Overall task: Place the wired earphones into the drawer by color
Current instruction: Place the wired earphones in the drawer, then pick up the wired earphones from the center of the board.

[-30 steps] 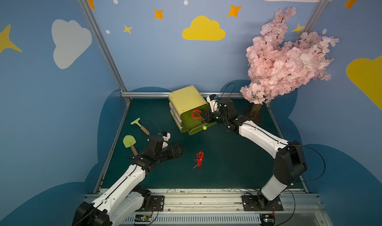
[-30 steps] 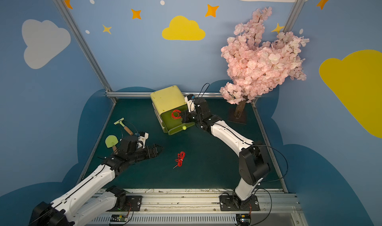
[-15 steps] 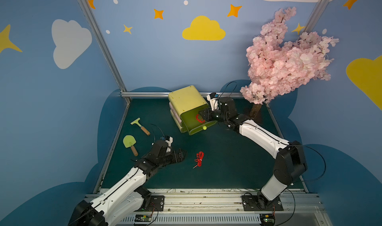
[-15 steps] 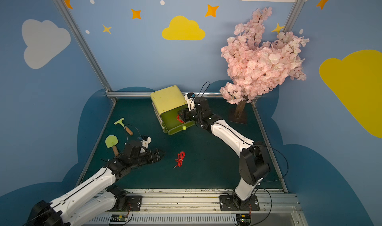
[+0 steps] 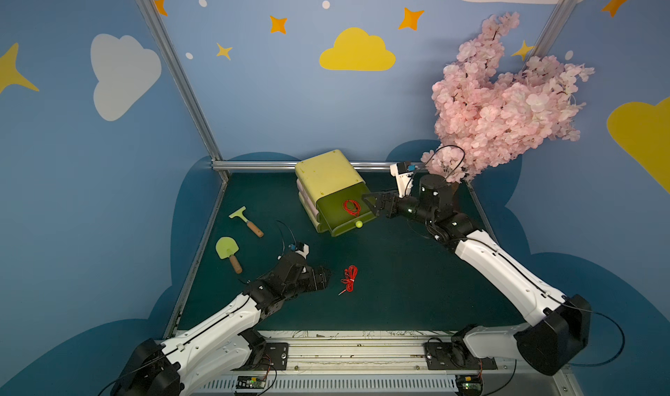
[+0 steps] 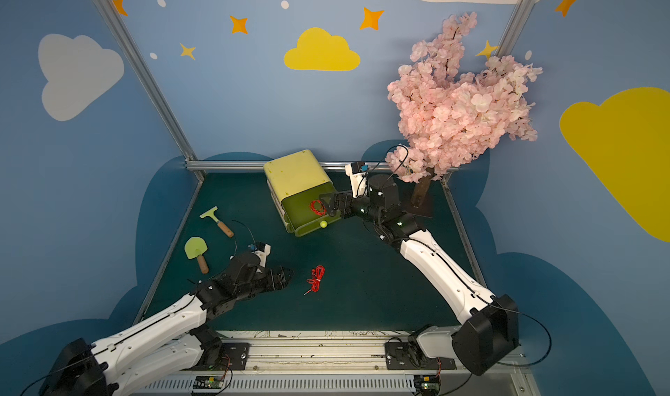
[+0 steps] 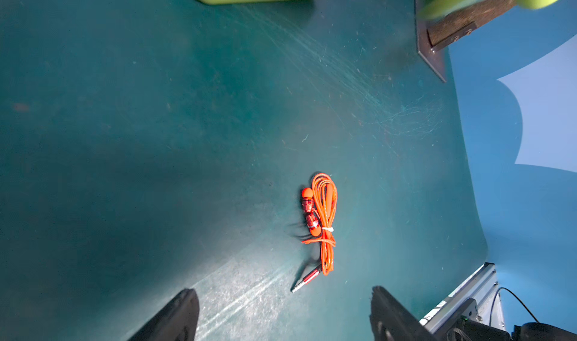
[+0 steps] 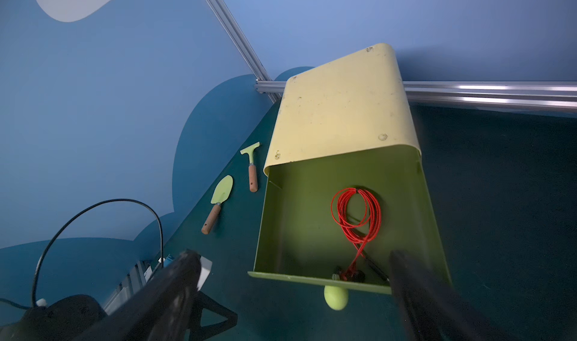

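Released red coil (image 8: 356, 214) now lies in drawer (image 8: 281, 230); right gripper (image 5: 373, 202) spread. Left gripper (image 7: 282, 314) spread near bench earphones (image 7: 323, 220): light, limp; pinch at tie.

The left arm reaches low and forward from its base, forearm white, wrist black, ending in the left hand (image 5: 323, 276) just above the tabletop (image 5: 398, 285). In the left wrist view its two dark fingers (image 7: 175, 317) stand spread wide with nothing between them. The right arm stretches farther out, elbow bent and raised, wrist turned inward. The right hand (image 5: 371, 202) is held higher, its jaws splayed fully apart and empty in the right wrist view.
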Available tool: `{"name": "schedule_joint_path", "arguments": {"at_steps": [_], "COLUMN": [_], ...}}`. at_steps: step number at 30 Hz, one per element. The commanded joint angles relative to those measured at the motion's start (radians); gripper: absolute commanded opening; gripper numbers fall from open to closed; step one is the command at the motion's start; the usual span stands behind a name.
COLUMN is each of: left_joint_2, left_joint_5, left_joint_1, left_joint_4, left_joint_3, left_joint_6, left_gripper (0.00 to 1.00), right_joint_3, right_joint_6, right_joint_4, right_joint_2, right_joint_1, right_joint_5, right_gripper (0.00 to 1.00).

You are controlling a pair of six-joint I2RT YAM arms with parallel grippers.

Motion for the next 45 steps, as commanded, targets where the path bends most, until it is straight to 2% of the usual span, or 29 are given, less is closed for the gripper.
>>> {"name": "schedule_joint_path", "arguments": {"at_steps": [1,7,15,25,33,45], "left_joint_2": [0.044,0.180,0.346,0.488,0.542,0.601], "left_joint_5": [-0.031,-0.078,-0.120,-0.125,-0.112,-0.120], "left_joint_1": [-0.035,-0.120,-0.202,-0.251,-0.264,-0.277], "left_joint_4": [0.056,0.104,0.123,0.109,0.126,0.117], "left_joint_3": [0.003,0.042,0.132,0.195,0.220,0.252], "left_joint_6": [-0.024,-0.050,-0.059,-0.078,-0.072,-0.078], "left_gripper": [0.85,0.83,0.78,0.71,0.56,0.40], "right_joint_3": [-0.094,-0.281,-0.412,-0.473,-0.489,-0.499], "right_joint_6": [-0.008,-0.019,-0.037,-0.023,-0.025,-0.017], "right_joint_4": [-0.035,-0.011,-0.038,-0.071,-0.075,-0.080], "right_joint_2": [-0.083,-0.249,-0.366,-0.425,-0.430,-0.453], "right_joint_1": [-0.006,-0.008,-0.012,-0.021,-0.026,-0.031], "right_joint_5": [0.039,0.125,0.249,0.307,0.309,0.316], "right_gripper": [0.98,0.98,0.98,0.98,0.98,0.98]}}
